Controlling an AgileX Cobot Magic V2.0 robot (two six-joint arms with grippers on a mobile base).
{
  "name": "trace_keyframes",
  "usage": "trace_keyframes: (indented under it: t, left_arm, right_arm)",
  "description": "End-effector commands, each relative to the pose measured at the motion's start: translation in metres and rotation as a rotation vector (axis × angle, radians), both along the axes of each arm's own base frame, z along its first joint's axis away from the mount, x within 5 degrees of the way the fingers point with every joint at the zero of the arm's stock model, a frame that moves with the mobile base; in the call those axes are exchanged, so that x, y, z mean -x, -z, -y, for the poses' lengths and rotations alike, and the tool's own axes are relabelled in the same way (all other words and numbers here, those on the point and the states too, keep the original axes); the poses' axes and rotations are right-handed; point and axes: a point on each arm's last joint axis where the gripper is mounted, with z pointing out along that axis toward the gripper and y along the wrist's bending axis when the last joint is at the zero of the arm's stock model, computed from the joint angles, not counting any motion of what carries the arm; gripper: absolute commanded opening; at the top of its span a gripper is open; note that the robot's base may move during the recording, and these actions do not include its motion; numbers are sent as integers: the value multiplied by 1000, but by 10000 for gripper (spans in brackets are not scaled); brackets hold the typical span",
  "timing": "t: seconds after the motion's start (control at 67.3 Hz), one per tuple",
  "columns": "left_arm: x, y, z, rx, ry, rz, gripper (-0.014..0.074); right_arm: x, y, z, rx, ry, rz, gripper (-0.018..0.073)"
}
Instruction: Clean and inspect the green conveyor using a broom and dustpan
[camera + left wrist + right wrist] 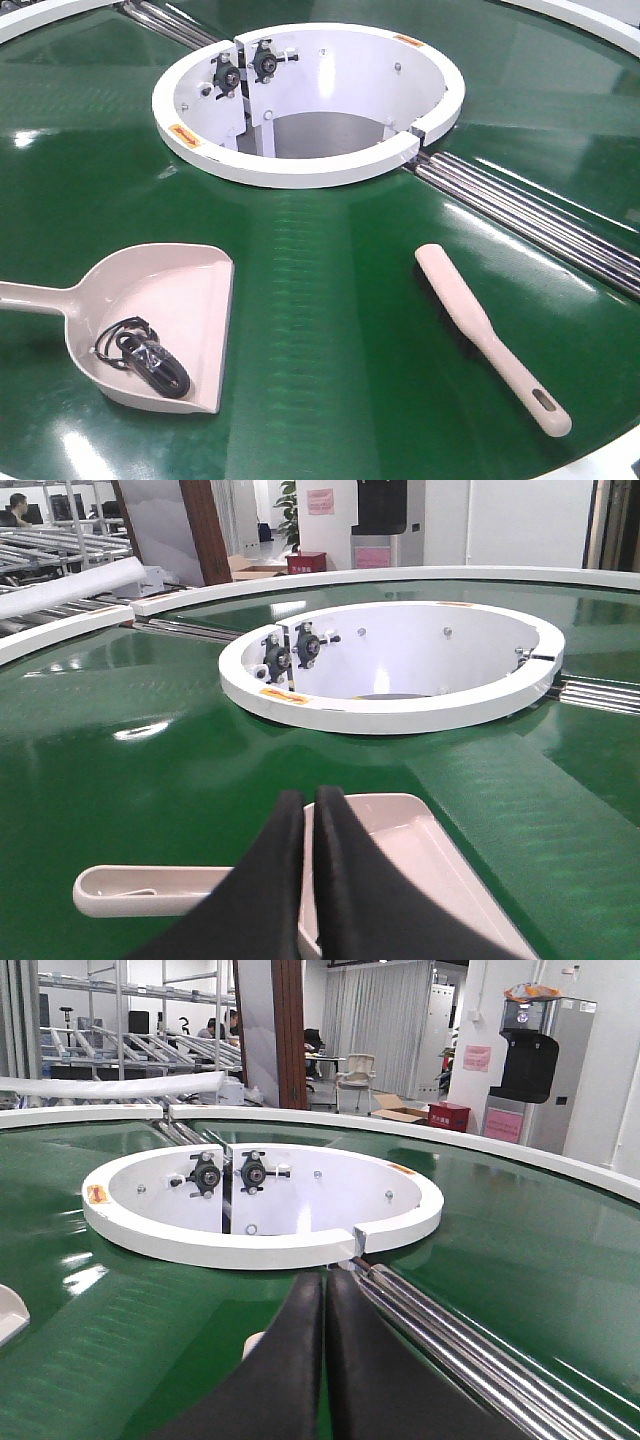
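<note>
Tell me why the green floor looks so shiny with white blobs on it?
Front view: ceiling lights bounce off the glossy green conveyor as white glare patches, and the white ring mirrors faintly below itself. Left wrist view: a bright streak sits on the belt at left; the left claw is a dark, soft shape up close. Right wrist view: the right claw looks blurry too, and the steel rollers gleam.

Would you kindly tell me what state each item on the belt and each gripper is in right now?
Dustpan: flat on the belt, black cable inside.
Broom: lying flat, not held.
Black cable: coiled in the pan.
Left gripper: shut, empty.
Right gripper: shut, empty.
</note>
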Motion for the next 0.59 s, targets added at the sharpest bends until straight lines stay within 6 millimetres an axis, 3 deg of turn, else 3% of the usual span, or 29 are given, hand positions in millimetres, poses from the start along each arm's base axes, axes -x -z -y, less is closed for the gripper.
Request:
trace_keyframes:
  t: [0.0, 0.178, 0.431, 0.579]
  left_arm:
    - [0, -16, 1, 28, 12, 93, -7]
    - [5, -8, 0, 33, 3, 109, -7]
    - [13, 62, -5, 77, -52, 110, -7]
    - [13, 62, -5, 84, -54, 90, -7]
  right_arm:
    - [1, -15, 0, -8, -2, 95, -10]
    - [1, -15, 0, -8, -2, 95, -10]
    - [1, -15, 0, -8, -2, 95, -10]
    - [1, -15, 0, -8, -2, 95, -10]
